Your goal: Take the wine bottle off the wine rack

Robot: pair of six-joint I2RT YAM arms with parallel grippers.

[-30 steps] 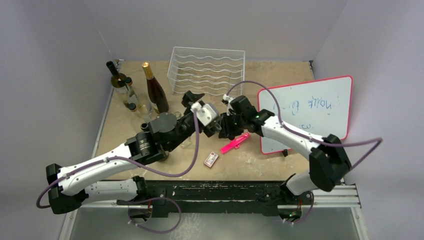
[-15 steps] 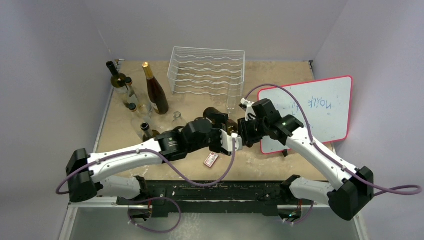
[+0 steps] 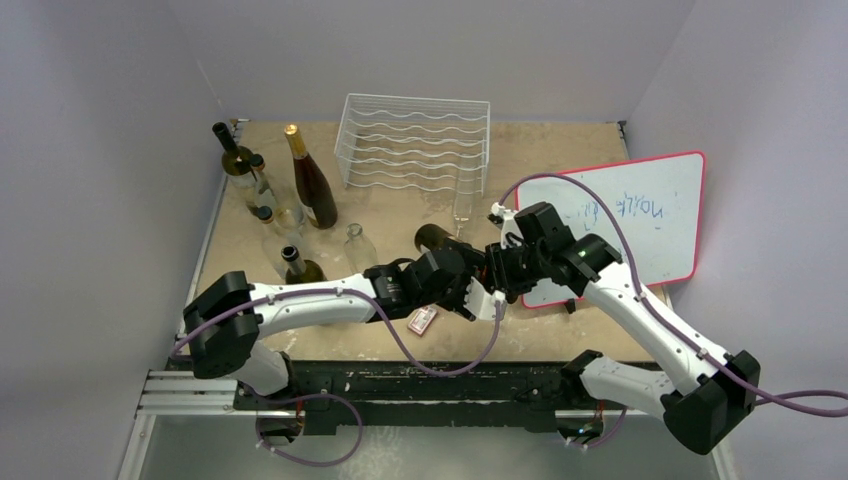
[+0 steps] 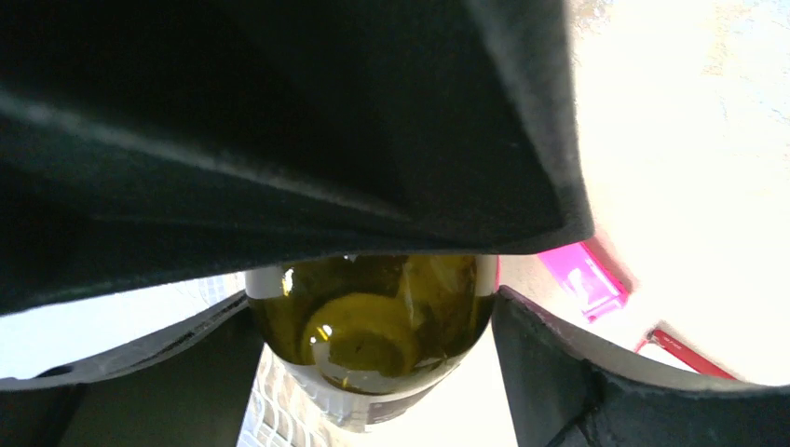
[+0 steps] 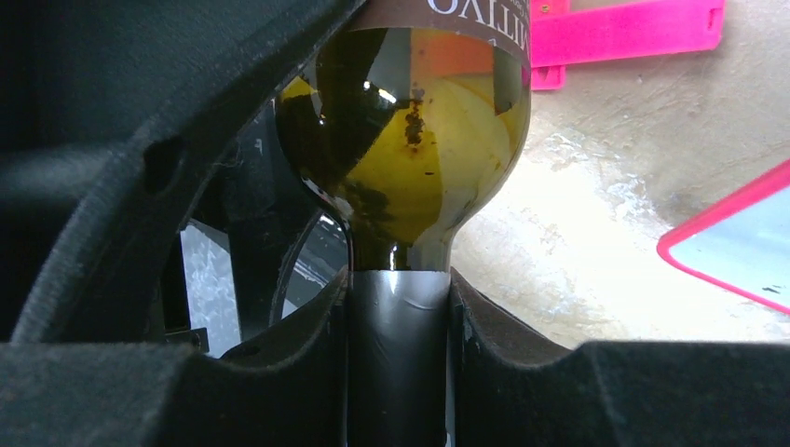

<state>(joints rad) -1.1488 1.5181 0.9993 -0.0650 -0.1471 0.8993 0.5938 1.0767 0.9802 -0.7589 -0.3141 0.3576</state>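
Wine bottle [image 5: 410, 121], neck clamped between right jaws, body between wide left jaws, their hold on it unclear

I see pale lilac walls [image 3: 430, 45] closing in my tan, scuffed table [image 3: 560, 140] on three sides, evenly lit, with a black rail [image 3: 430, 382] along its near edge.

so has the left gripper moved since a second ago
Yes. In the top view the left gripper has come away from the wine rack, nearer the arm bases and rightward, and now straddles the wine bottle.
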